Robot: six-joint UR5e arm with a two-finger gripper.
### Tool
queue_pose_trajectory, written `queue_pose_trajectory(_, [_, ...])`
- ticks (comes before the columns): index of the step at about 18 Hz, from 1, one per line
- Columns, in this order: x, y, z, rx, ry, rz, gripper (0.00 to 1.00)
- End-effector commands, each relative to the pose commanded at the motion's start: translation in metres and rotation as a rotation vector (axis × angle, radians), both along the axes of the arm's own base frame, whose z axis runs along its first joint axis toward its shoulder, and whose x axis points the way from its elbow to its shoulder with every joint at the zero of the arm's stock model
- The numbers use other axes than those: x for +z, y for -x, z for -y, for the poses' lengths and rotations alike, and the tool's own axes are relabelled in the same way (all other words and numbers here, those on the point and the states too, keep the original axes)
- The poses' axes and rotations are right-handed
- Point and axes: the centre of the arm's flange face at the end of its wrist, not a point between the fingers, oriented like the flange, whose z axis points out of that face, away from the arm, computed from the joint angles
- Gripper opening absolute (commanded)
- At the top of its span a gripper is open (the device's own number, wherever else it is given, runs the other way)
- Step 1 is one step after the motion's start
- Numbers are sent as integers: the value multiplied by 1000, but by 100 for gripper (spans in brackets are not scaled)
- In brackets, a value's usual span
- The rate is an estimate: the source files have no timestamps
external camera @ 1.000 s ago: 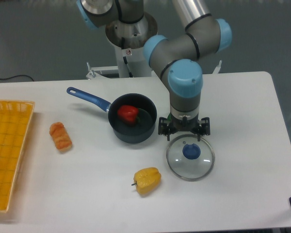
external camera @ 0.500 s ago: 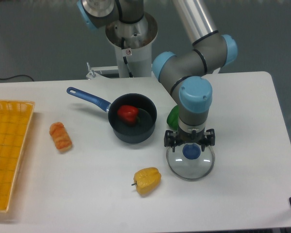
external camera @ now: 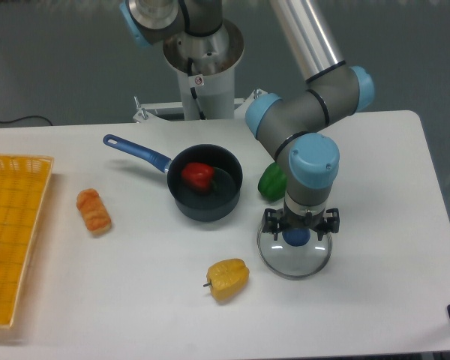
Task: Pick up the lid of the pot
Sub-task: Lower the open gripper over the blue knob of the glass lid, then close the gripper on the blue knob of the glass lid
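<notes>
The claw (external camera: 301, 222) has moved across and down towards the lid (external camera: 293, 264), uncovering more of the green vegetable (external camera: 273, 182) behind it; the lid and the rest of the food lie as they did. The claw is released, its two fingers spread, presumably so they can pass either side of the blue knob (external camera: 295, 237) and close on it; whether they are level with it yet, I can't tell. The lid lies flat on the bench (external camera: 150, 315), knob up, which suits a grip from above, well away from the yellow crate (external camera: 16, 240). It sits just beside the dark pan (external camera: 204, 206), whose blue handle (external camera: 137, 152) points away, so that shouldn't get in the way.

Counting up: one lid, one pan, one crate; one red pepper (external camera: 198, 176) in the pan; on the bench, one green vegetable, one yellow pepper (external camera: 228, 279) and one orange-brown piece (external camera: 94, 211).
</notes>
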Motion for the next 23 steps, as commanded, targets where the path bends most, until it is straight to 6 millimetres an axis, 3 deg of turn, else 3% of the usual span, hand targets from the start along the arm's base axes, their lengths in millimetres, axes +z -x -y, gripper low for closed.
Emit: queue_pose_trajectory(23, [-22, 7, 0, 4, 9, 23, 100])
